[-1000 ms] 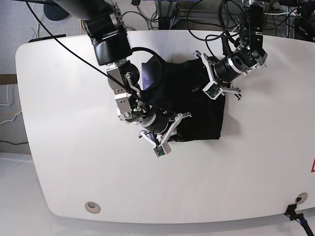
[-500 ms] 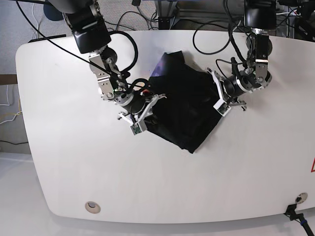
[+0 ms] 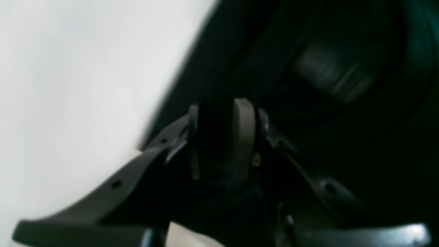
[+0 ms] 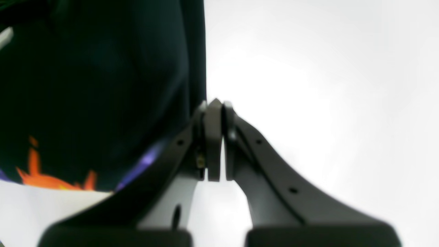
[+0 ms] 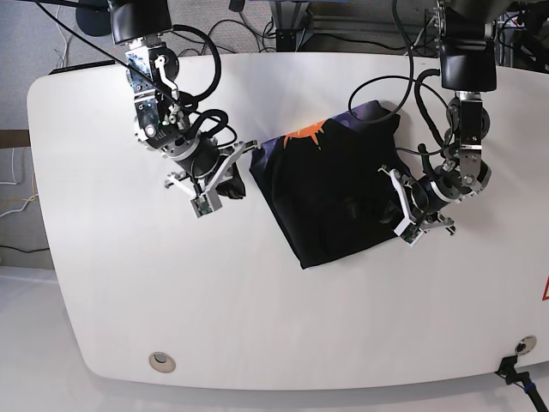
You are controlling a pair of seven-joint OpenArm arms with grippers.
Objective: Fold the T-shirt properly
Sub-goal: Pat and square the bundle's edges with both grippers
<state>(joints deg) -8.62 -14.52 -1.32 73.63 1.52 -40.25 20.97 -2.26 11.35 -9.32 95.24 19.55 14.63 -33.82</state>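
Observation:
The black T-shirt (image 5: 334, 189) lies as a folded bundle mid-table, its orange print (image 5: 305, 133) showing at the far-left edge. My right gripper (image 5: 248, 161) sits at the bundle's left corner. In the right wrist view this gripper (image 4: 214, 103) is shut, with the shirt's edge (image 4: 195, 51) running into its fingertips and the orange print (image 4: 44, 178) low on the left. My left gripper (image 5: 395, 209) is at the bundle's right edge. The left wrist view shows it (image 3: 219, 115) partly open on black cloth (image 3: 308, 144), which fills the space between the fingers.
The white table (image 5: 129, 283) reaches well past the shirt on all sides. A round grommet (image 5: 160, 361) sits near the front-left edge. Cables (image 5: 377, 34) and equipment crowd the back edge. A red mark (image 5: 545, 292) shows at the right edge.
Both grippers have moved apart with the shirt between them, the right one up and leftward, the left one down and rightward. The bundle has turned and the orange print now shows.

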